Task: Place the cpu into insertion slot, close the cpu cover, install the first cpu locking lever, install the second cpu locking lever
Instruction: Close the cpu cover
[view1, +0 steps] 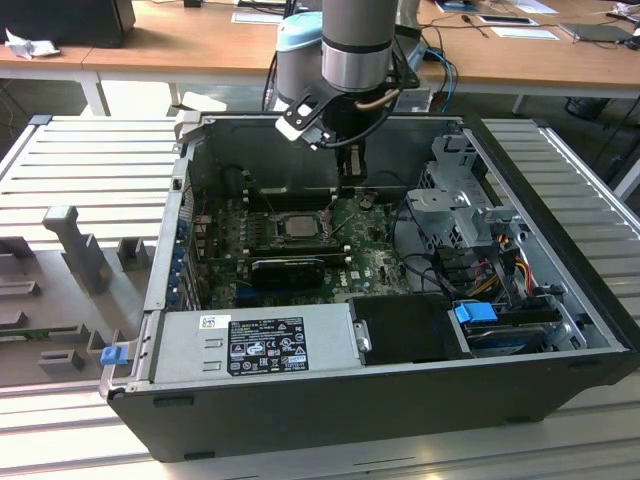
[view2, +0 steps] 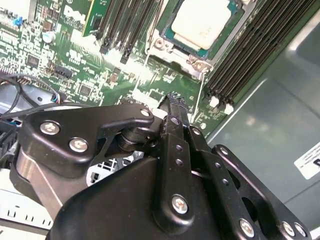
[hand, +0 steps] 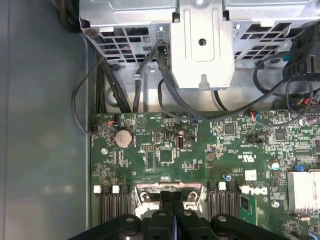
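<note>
The second wrist view shows the cpu (view2: 202, 22) beyond the gripper (view2: 174, 98).

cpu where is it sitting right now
The cpu sits in the insertion slot on the green board, between two banks of long black slots in the second wrist view, just beyond the shut tool.

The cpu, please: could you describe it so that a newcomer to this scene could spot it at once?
Inside the open black computer case, find the green circuit board. Near its middle, in the silver-rimmed insertion slot, lies the cpu: a pale, flat square, unlike the long black ribbed slots flanking it.
</note>
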